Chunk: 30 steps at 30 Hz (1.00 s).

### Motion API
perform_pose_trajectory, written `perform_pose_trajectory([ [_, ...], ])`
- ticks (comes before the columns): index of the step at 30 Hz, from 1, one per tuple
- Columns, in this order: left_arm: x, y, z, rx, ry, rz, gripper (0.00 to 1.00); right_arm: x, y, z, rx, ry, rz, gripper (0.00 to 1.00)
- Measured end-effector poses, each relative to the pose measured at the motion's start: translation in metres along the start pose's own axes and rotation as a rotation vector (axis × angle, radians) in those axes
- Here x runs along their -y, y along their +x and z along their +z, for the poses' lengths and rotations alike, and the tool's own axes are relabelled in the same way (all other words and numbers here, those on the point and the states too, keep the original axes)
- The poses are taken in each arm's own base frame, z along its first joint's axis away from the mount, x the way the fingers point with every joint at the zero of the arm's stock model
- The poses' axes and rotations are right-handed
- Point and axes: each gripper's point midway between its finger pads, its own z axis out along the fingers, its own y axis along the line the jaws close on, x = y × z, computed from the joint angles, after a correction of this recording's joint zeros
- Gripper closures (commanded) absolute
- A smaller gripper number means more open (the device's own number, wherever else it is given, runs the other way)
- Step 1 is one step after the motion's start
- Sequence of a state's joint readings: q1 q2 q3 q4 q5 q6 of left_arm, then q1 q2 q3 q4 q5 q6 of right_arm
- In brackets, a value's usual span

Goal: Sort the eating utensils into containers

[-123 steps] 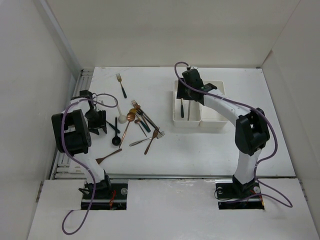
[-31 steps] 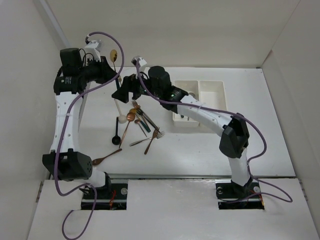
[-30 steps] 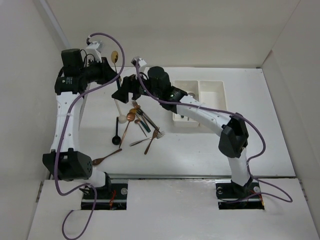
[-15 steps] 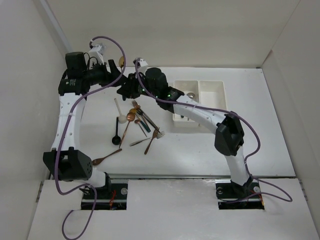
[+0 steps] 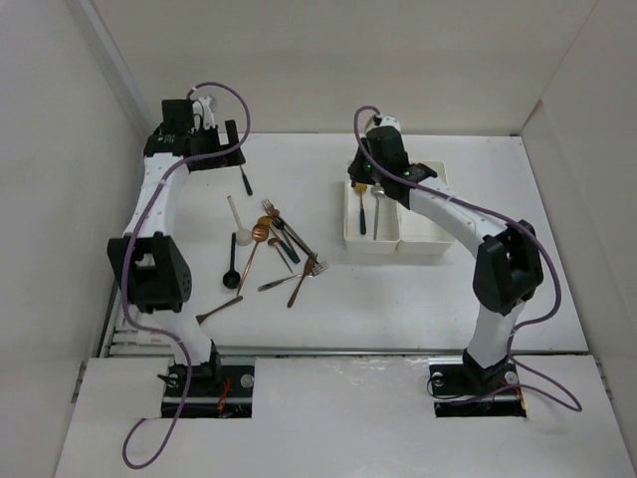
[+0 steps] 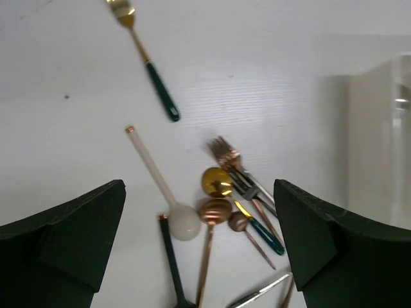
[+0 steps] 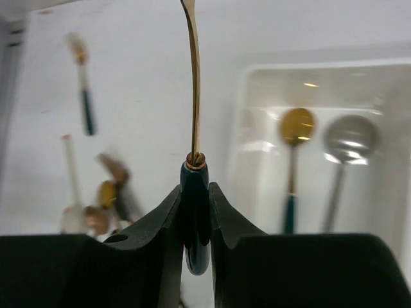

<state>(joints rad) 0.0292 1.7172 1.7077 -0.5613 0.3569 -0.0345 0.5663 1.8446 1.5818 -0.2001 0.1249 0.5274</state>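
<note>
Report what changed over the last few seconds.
The left gripper opened and let go of the raised gold spoon. The right gripper closed on its dark green handle and carried it right, to above the left bin. The utensil pile and the lone fork stayed put.

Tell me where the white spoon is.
In the top view the white spoon lies left of centre on the table, at the utensil pile's left edge, bowl beside the copper spoon.
</note>
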Motion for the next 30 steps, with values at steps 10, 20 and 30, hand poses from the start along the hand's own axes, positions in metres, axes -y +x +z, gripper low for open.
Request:
perform_pose_trajectory([
  [10, -0.056, 0.063, 0.108, -0.24, -0.24, -0.011, 0.0, 0.103, 0.068, 0.018, -0.237, 0.274, -0.063, 0.92],
  [20, -0.061, 0.036, 0.16, -0.163, -0.322, 0.044, 0.0, 0.115, 0.094, 0.009, -0.351, 0.304, -0.103, 0.38],
  [30, -0.087, 0.064, 0.211, -0.206, -0.371, 0.003, 0.06, 0.119, 0.099, -0.004, -0.416, 0.33, -0.13, 0.35],
])
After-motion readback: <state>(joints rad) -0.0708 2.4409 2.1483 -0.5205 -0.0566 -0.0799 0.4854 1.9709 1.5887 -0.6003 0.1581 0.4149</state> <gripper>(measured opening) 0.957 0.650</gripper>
